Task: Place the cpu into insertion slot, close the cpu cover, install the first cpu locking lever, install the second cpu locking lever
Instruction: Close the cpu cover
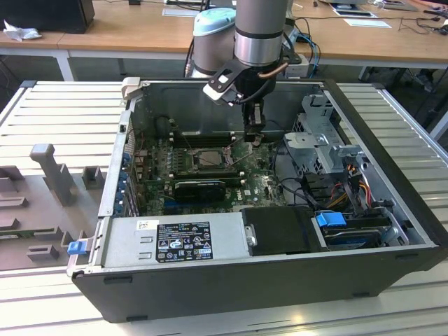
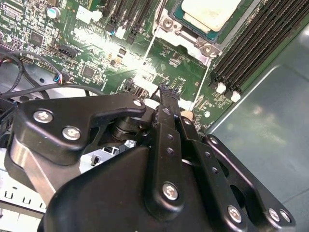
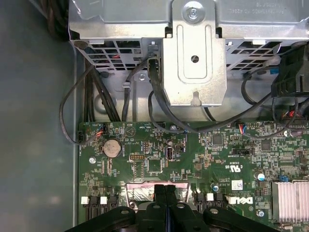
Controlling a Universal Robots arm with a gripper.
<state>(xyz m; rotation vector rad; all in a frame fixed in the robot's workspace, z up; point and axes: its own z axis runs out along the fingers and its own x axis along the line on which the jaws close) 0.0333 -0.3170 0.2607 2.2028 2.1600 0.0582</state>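
Observation:
Inside the open computer case, the cpu (image 2: 210,10) lies with its pale metal top up in the insertion slot (image 1: 207,159). The silver cpu cover (image 2: 186,35) frames it along one edge. Two thin wire locking levers run out from the socket over the green board, one (image 2: 148,48) on one side and the other (image 2: 203,82) toward my fingers. My gripper (image 1: 253,136) hangs just to the exterior view's right of the socket, low over the board. Its black fingers are pressed together in both wrist views (image 2: 165,92) (image 3: 165,189). Whether they touch the nearer lever's free end I cannot tell.
Long black memory slots (image 2: 251,43) run beside the socket. A black expansion card (image 1: 199,187) lies in front of it, and a grey power supply (image 1: 175,241) fills the front. A metal drive cage (image 3: 193,67) with black cables (image 3: 159,106) stands on the right. Case walls enclose everything.

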